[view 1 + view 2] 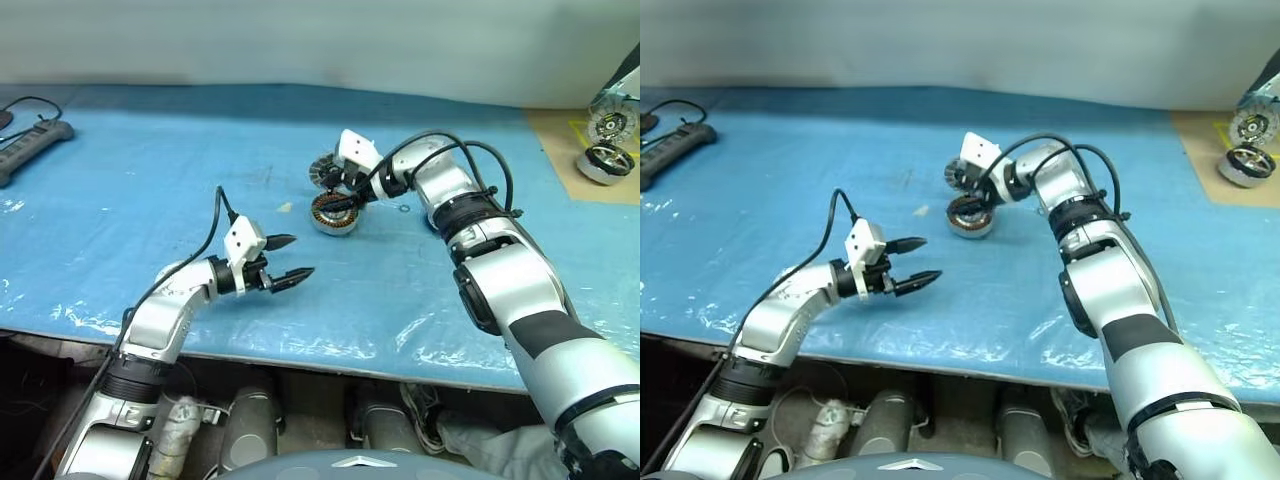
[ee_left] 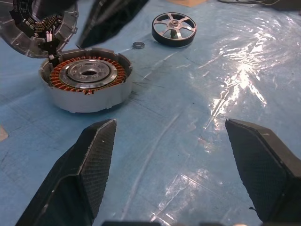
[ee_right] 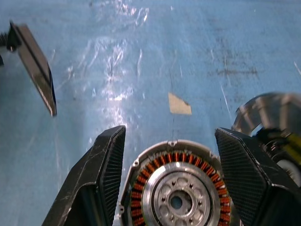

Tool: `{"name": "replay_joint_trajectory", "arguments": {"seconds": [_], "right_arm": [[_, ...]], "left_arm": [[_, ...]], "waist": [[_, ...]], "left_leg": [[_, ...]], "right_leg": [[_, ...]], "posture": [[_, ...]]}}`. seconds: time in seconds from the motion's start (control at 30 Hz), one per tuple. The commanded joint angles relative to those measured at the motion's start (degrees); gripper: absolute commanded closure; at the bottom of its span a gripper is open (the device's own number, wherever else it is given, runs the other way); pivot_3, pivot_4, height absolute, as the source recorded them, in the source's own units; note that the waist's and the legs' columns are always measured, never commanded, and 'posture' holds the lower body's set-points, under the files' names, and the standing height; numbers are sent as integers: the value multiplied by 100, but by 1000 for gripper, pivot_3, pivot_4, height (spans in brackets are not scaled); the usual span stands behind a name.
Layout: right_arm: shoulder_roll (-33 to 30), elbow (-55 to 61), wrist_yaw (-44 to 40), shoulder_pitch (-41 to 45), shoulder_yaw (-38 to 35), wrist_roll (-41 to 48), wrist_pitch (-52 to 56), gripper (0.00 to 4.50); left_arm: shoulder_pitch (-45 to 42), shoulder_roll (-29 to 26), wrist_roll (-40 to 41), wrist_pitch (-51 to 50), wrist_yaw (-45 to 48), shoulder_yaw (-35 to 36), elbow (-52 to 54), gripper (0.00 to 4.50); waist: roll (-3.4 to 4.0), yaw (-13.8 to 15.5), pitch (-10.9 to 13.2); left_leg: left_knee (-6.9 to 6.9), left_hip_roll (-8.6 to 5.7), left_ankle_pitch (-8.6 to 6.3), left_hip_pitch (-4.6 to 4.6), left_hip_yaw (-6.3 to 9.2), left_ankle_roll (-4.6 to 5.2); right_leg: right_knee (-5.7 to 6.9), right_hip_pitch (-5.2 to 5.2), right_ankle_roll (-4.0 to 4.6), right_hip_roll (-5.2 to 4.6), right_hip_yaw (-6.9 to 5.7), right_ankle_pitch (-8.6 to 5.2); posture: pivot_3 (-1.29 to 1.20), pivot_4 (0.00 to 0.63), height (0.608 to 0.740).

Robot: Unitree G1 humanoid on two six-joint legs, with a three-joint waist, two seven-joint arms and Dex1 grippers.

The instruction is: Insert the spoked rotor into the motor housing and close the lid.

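The motor housing (image 1: 335, 213) sits mid-table, a silver cup with copper-orange windings (image 2: 87, 75) around a silver centre. The lid (image 2: 33, 21) leans tilted against its far rim, toothed face showing. Off to the housing's right, the spoked rotor (image 2: 174, 29) lies flat on the blue sheet. My right gripper (image 3: 170, 132) hangs open just over the housing, one finger on each side and nothing between them. Nearer the table's front edge, my left gripper (image 1: 300, 256) stands open and empty, pointing toward the housing from a short distance.
A tiny washer (image 2: 138, 45) lies between housing and rotor. A small pale scrap (image 1: 285, 208) lies left of the housing. A power strip (image 1: 35, 140) lies far left. A black-rimmed motor unit (image 1: 605, 160), its toothed lid open behind it, stands on a brown board at far right.
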State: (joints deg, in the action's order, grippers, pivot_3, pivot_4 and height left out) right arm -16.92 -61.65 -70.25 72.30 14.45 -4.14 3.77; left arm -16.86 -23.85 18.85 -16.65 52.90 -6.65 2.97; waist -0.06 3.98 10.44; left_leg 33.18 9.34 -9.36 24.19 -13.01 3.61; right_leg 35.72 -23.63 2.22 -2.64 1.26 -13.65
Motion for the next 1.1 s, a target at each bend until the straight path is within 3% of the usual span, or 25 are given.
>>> {"name": "replay_joint_trajectory", "arguments": {"seconds": [0.03, 0.23, 1.1], "right_arm": [[-102, 411, -348, -150, 111, -81, -127, 1295], [-404, 852, -263, -786, 591, -655, -924, 1295], [-400, 631, 527, -953, 966, -1464, -1512, 1295]], "left_arm": [[1, -31, 52, 21, 19, 4, 244, 488], [-24, -70, 65, -1, 46, 19, 198, 488], [34, -86, -149, 238, 83, -242, 104, 488]], "waist": [[0, 8, 0], [0, 16, 0], [3, -5, 2]], "left_leg": [[0, 0, 0, 0, 0, 0], [0, 0, 0, 6, 0, 1], [0, 15, 6, 11, -1, -8]], "right_leg": [[0, 0, 2, 0, -1, -1], [-2, 0, 4, -2, -8, -2], [5, -13, 6, 11, -6, -4]], "posture": [[0, 150, 740], [0, 150, 740], [0, 150, 740]]}}
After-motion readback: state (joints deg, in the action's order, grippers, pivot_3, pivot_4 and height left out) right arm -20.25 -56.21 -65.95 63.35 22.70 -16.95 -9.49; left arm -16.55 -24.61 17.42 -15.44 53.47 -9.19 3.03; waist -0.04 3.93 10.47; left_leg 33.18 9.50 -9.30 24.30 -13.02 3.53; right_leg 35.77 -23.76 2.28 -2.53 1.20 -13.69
